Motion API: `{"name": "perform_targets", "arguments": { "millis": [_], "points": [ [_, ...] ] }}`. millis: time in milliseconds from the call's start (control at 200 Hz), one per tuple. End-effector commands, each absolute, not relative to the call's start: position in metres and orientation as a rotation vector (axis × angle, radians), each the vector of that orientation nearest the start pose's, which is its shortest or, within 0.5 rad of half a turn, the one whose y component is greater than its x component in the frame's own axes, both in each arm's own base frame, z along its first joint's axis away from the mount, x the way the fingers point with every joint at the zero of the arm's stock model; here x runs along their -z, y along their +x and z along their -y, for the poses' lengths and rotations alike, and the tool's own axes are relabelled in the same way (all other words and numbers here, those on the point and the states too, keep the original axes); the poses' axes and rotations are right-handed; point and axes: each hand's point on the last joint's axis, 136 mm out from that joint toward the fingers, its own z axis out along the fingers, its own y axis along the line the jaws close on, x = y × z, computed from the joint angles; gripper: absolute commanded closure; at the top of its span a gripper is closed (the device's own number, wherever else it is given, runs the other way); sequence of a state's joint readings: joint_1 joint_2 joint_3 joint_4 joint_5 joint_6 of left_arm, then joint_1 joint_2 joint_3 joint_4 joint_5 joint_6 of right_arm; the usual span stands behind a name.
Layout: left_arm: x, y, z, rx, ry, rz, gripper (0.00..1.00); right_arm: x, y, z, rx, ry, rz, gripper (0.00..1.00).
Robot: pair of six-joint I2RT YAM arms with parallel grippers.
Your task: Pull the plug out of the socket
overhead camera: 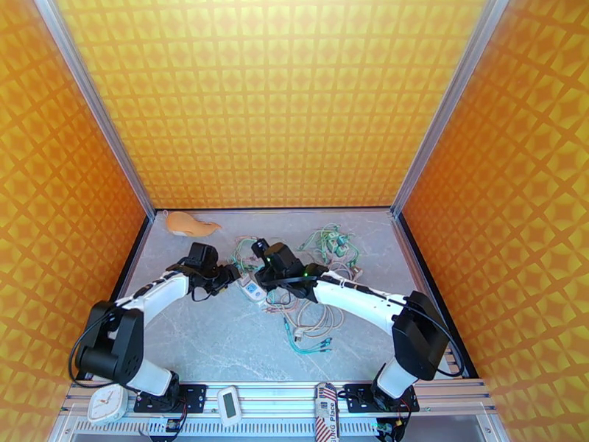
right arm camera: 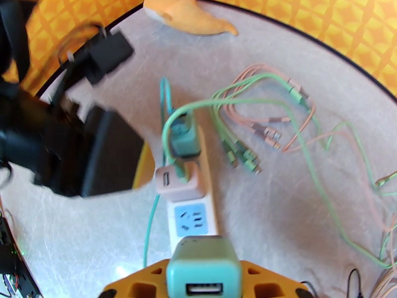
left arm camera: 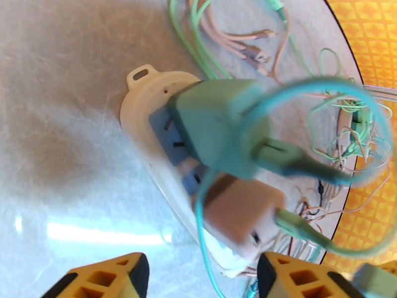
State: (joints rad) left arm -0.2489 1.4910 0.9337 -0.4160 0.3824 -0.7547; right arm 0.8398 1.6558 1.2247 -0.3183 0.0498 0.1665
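Teal charger plug (right arm camera: 203, 261) is clamped in right gripper (right arm camera: 203, 283); judged light, rigid, slick, best gripped by flat sides; left gripper (left arm camera: 201, 275) spread wide.

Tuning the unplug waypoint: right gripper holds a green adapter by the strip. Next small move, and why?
Probably draw the right gripper, shut on the green adapter, a little away from the power strip. The blue socket just ahead of it looks empty, so the plug seems out, and the left gripper stands open at the strip, not bracing it.
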Motion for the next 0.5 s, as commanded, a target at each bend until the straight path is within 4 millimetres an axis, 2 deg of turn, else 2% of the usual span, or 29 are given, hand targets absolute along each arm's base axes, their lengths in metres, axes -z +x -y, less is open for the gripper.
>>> {"name": "perform_targets", "arguments": {
  "millis": [0,225,355,495],
  "points": [
    [-0.134,0.343,0.145,0.834,-0.514,-2.57,0.32,-0.169,0.313,-0.344,-0.47,-0.722,-2.231,0.9],
    [-0.153,0.332,0.119,0.801,-0.577,-2.498,0.29,-0.156,0.286,-0.362,-0.495,-0.78,-2.253,0.89],
    [-0.154,0.324,0.1,0.778,-0.63,-2.47,0.28,-0.151,0.273,-0.37,-0.509,-0.802,-2.261,0.89],
    [-0.154,0.317,0.087,0.758,-0.65,-2.456,0.27,-0.15,0.259,-0.377,-0.567,-0.807,-2.272,0.89]
  ]
}}
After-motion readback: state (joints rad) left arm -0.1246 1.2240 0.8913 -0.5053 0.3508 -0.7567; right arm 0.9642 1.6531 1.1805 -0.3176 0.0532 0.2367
